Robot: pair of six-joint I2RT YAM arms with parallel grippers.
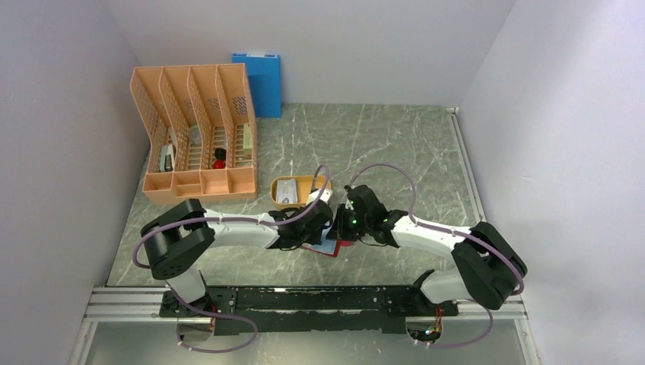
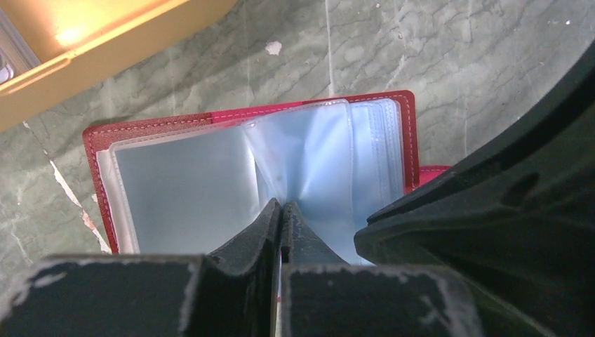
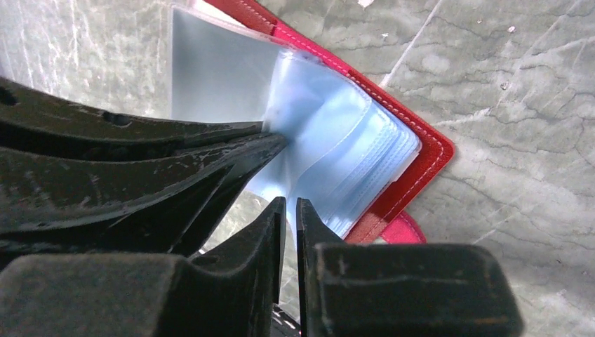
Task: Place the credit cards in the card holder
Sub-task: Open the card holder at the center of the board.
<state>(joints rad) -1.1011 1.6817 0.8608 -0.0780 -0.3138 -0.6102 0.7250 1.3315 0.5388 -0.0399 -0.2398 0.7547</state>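
Spreading a sleeve is the step in hand: the left gripper [image 2: 282, 210] clenches a clear pocket of the card holder [image 2: 182, 175], which lies open on the table [image 2: 456, 56] near the orange tray [image 1: 313, 182]. On the right gripper [image 3: 291, 210] the jaws nearly meet at the sleeves; its grasp cannot be determined. The next move likely calls for parting the pocket to take a credit card [image 1: 287, 190].

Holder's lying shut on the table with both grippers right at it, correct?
Not shut. The holder lies open on the table, its pale blue pockets fanned out, as the left wrist view shows. The left gripper and the right gripper are right at it.
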